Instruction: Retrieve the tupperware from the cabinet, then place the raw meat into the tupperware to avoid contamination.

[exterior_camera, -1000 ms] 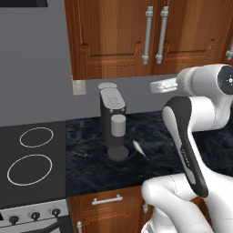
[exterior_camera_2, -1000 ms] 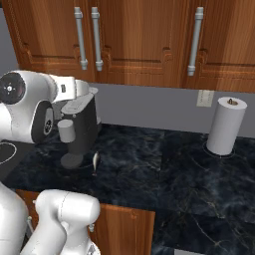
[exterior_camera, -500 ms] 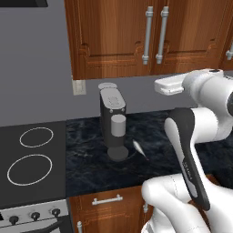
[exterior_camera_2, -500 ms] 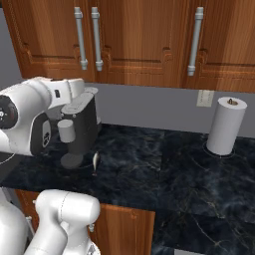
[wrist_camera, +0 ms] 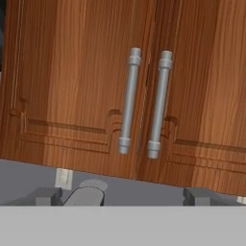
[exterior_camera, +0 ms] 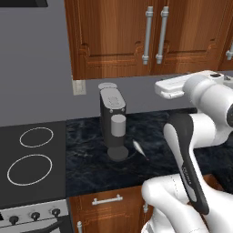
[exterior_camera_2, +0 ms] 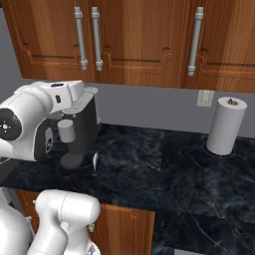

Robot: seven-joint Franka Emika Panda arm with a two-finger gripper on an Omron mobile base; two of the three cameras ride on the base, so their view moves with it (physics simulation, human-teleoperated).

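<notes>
While my hand points at the cabinet, both its doors are shut, the two vertical silver handles side by side at the seam. My gripper is spread wide and empty, fingertips far apart at the bottom of the hand view, clear of the doors. From the left base view my hand sits raised above the counter, below the cabinet's lower edge.

Raw meat lies flat on the dark marbled counter, just beside the round base of the coffee machine, on its right from the left base view. Right base view agrees: pale sliver next to the machine's foot.

Tupperware: can't see it; doors closed.

Also there: paper-towel roll upright far along the counter near a wall outlet, and stove rings left of the coffee machine.
</notes>
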